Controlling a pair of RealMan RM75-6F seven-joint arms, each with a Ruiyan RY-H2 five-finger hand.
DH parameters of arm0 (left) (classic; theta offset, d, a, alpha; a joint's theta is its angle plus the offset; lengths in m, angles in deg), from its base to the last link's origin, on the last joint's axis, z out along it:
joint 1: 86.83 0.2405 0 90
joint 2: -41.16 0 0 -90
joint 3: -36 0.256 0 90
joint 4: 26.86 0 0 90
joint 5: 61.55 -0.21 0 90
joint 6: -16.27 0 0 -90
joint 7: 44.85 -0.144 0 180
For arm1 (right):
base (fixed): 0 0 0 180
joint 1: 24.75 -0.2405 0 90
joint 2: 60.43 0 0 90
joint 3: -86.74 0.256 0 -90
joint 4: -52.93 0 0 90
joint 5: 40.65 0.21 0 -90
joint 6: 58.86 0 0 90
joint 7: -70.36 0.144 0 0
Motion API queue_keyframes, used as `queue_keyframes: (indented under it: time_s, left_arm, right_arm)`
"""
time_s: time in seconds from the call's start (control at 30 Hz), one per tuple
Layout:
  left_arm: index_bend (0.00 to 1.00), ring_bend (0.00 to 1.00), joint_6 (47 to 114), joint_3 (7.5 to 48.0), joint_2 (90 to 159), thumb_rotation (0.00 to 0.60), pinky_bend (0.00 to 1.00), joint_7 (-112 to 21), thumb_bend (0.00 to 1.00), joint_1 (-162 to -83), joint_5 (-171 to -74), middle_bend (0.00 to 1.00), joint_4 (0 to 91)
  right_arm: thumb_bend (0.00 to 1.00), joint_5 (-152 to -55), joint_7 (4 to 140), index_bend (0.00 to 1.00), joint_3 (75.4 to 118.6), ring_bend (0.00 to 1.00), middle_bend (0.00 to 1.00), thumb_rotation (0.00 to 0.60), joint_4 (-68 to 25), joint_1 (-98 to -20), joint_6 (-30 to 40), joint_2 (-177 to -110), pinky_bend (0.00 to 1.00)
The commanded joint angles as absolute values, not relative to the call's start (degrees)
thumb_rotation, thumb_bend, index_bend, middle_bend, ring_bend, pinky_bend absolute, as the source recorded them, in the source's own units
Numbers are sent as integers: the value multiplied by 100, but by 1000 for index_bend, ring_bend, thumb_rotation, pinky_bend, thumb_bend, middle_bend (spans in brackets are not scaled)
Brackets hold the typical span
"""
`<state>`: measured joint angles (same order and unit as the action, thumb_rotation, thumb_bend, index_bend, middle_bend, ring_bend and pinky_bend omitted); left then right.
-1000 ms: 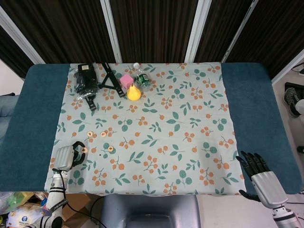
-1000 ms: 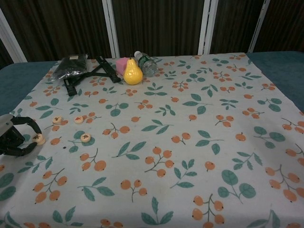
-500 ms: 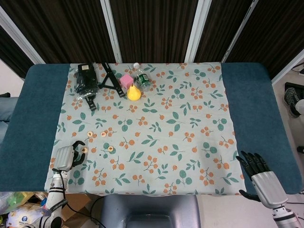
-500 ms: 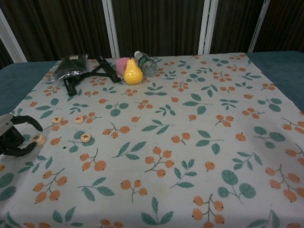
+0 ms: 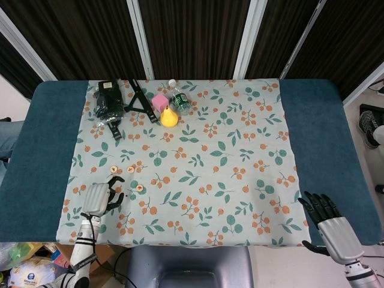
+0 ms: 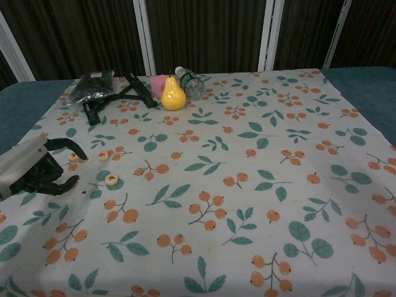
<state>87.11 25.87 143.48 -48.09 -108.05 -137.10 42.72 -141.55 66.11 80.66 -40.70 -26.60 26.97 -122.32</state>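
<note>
My left hand (image 5: 101,198) hovers over the front left of the flowered cloth (image 5: 240,138), its dark fingers (image 6: 57,183) curled down and apart. Three round wooden tokens lie by it: one (image 6: 111,179) just right of the fingertips, two more (image 6: 103,156) (image 6: 75,156) beyond them. A fourth token seen earlier is hidden under the hand; whether it is held cannot be made out. My right hand (image 5: 329,221) rests off the front right corner of the table, fingers spread, holding nothing.
At the back left of the cloth sit a black bag (image 5: 108,102), a black folding stand (image 5: 139,99), a pink cube (image 5: 159,102), a yellow pear (image 5: 169,117) and a lying plastic bottle (image 5: 179,98). Blue padding (image 5: 324,138) flanks the cloth.
My left hand has moved right and further onto the cloth, covering the token that lay at its fingertips. The right hand has not moved.
</note>
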Motion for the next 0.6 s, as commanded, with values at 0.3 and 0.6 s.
queue_keyframes:
  time_s: [0.3, 0.6]
  left_arm:
    - [363, 1000, 8435, 2408, 14977, 600, 1000, -5785, 407, -11187, -13242, 1000, 4139]
    - [378, 1000, 8373, 2390, 15198, 600, 1000, -5878, 403, -11286, -13143, 1000, 3817]
  right_arm:
    - [205, -14143, 6737, 0, 8085, 0, 0, 600, -4045, -2647, 2758, -12185, 54]
    - [205, -14162, 6780, 0, 8077, 0, 0, 600, -4040, -2638, 2784, -12163, 54]
